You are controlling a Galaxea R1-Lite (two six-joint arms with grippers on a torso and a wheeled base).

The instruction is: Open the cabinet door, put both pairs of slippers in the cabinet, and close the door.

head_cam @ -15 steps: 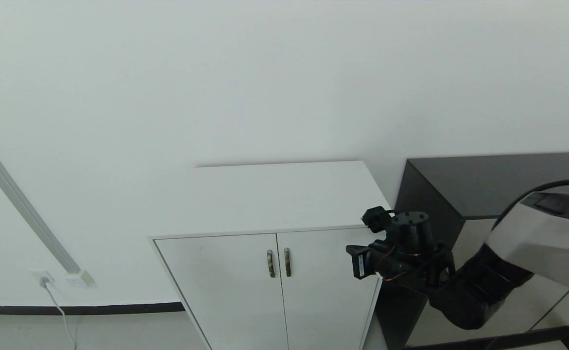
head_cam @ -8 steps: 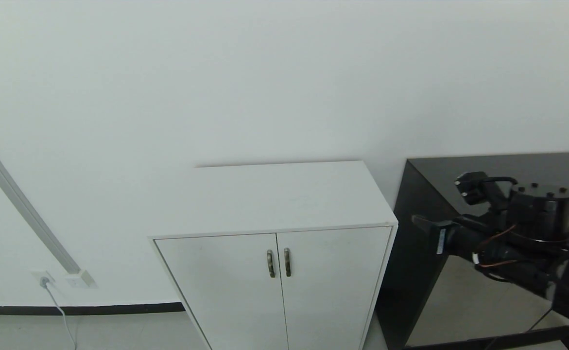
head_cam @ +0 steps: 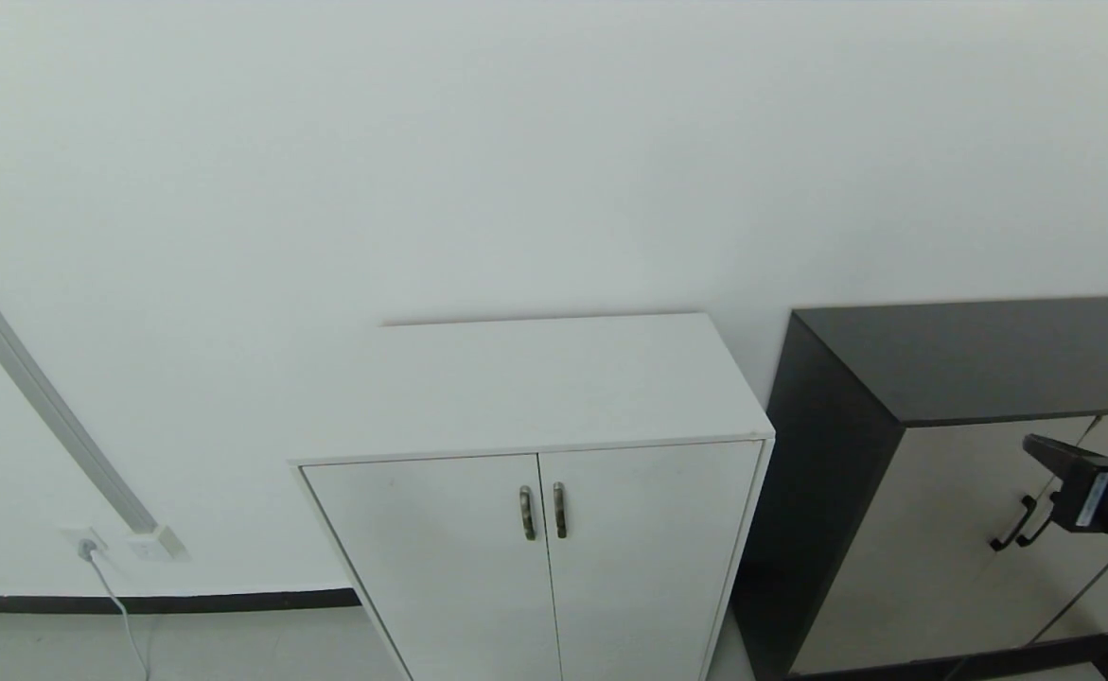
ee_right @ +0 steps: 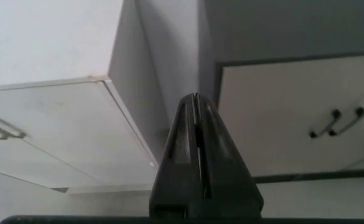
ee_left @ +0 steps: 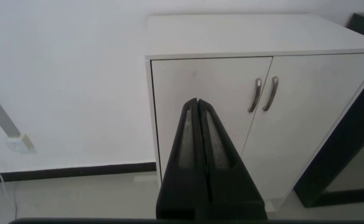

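Observation:
The white cabinet (head_cam: 554, 397) stands against the wall with both doors closed; two metal handles (head_cam: 542, 512) meet at the centre seam. My right gripper (head_cam: 1036, 447) is at the right edge of the head view, in front of the dark cabinet, and in the right wrist view my right gripper (ee_right: 196, 99) is shut with nothing in it. My left gripper (ee_left: 197, 102) is also shut and empty, held back from the white cabinet (ee_left: 256, 81), pointing toward its left door, left of the handles (ee_left: 264, 94).
A dark cabinet (head_cam: 951, 369) with pale doors and black handles (head_cam: 1022, 525) stands right of the white one, a narrow gap between them. A wall socket with a cable (head_cam: 90, 550) and a slanted trunking strip (head_cam: 33, 388) are on the left. Grey floor shows below.
My right arm has swung from the white cabinet's right front corner far to the right and up, so only its fingertip end remains in the head view. The cabinet doors stayed closed.

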